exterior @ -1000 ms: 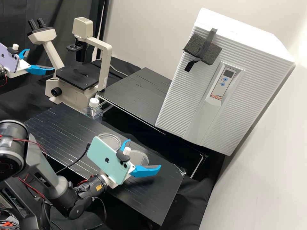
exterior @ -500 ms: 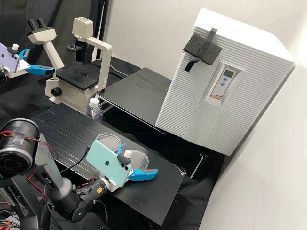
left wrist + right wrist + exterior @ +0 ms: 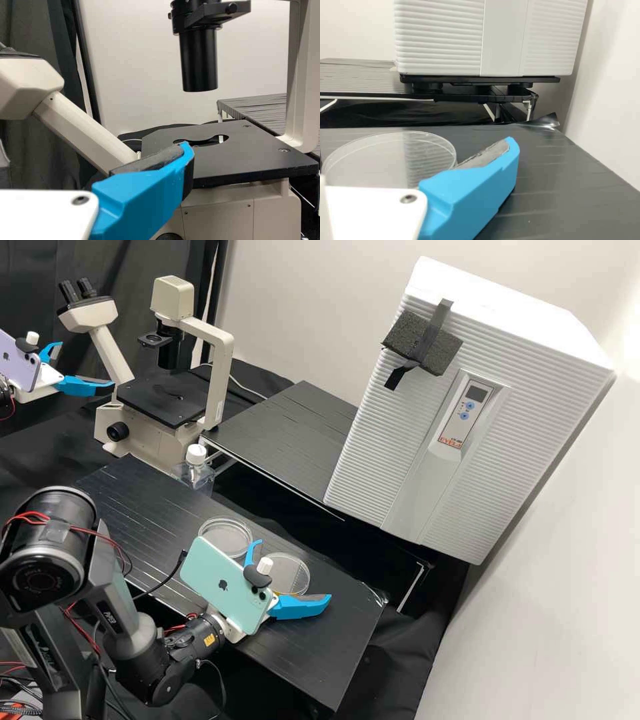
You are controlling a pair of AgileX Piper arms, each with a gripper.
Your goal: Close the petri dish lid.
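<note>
In the high view, the right gripper (image 3: 293, 570) stands open low over the front bench, its fingers on either side of the nearer clear round dish piece (image 3: 292, 565). Another clear round dish piece (image 3: 227, 531) lies behind the phone on that gripper. I cannot tell which piece is the lid. At the upper left, the left gripper (image 3: 87, 363) is open and holds nothing, beside the microscope. The right wrist view shows a clear disc (image 3: 385, 160) beside a blue finger (image 3: 475, 187). A blue finger (image 3: 145, 192) appears before the microscope stage in the left wrist view.
The microscope (image 3: 217, 373) stands at the back left. A capped clear bottle (image 3: 195, 455) is behind the front bench (image 3: 153, 507). The big white ribbed box (image 3: 373, 453) rises at the back right, near the rear bench (image 3: 287, 433).
The right gripper has come down and slightly back toward its arm's base, while its arm's upper joint swung to the right. The left gripper and both dish pieces have stayed put.
</note>
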